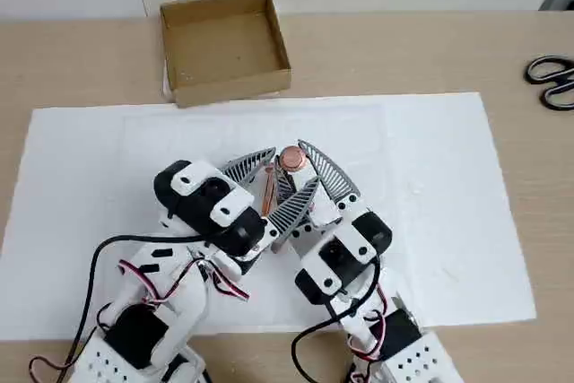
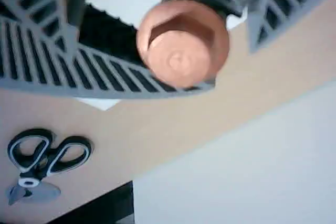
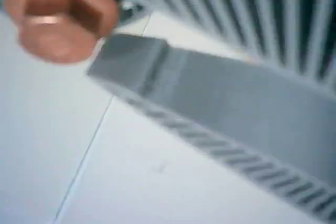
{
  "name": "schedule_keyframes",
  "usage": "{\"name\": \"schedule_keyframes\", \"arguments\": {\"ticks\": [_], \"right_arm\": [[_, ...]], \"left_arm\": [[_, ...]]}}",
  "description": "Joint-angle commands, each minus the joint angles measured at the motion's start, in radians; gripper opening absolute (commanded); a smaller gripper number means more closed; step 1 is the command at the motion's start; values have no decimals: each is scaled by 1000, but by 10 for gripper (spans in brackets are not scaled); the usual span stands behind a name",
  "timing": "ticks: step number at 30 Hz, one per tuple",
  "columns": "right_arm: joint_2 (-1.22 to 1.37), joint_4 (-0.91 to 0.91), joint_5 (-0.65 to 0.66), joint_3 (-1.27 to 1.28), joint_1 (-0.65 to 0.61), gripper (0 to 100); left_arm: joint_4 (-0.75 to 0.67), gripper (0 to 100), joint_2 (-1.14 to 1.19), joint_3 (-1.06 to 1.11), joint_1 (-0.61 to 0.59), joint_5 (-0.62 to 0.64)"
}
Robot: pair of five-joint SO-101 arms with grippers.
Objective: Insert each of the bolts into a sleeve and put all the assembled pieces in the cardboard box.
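A copper bolt with a hex head is held above the white sheet at mid-table, its shaft slanting down toward the arms. My left gripper is open around the bolt, and in the left wrist view the bolt head sits between its ribbed grey fingers. My right gripper is pressed in close from the right, crossing the left one. The bolt head appears just beside it in the right wrist view. The cardboard box stands open beyond the sheet.
A white paper sheet covers most of the wooden table. Black-handled scissors lie at the far right edge, and the scissors also appear in the left wrist view.
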Motion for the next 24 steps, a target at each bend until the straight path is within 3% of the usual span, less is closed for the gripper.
{"name": "schedule_keyframes", "arguments": {"ticks": [1, 8, 13, 21, 24], "right_arm": [[-15, 24, 8, 5, -7, 4], [-15, 28, 8, 5, -7, 4], [-15, 30, 8, 5, -5, 4], [-15, 30, 8, 5, -5, 4], [-15, 30, 8, 5, -5, 4]], "left_arm": [[-81, 198, 0, -102, 5, 0], [-100, 163, -3, -176, -2, -5], [-100, 162, -3, -223, -28, -74], [-157, 11, -31, -239, -233, -77], [-167, 7, -123, -209, -287, -77]]}}
